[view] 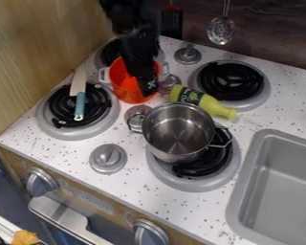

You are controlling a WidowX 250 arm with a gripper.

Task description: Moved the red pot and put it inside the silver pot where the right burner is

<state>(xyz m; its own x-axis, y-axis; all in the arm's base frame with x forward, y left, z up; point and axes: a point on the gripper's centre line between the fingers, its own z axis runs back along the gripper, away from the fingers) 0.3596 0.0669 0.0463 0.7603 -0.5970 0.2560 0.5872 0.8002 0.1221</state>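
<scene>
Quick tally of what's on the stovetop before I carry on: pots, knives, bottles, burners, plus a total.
Pots: 2 (red pot, silver pot)
Knives: 1 (knife)
Bottles: 1 (yellow-green bottle)
Burners: 4 (front left, back left, back right, front right)
Total: 8

Gripper (147,87) over R side of red pot (128,94), far L; can't tell if touching. Silver pot (176,134) upright, partly over near R burner (210,167), offset twd far L. Yellow-green bottle (212,104) on its side btwn silver pot & far R burner (229,80). Knife (79,89) w/ teal handle on near L burner (50,122). Sink (243,177) near R.
</scene>
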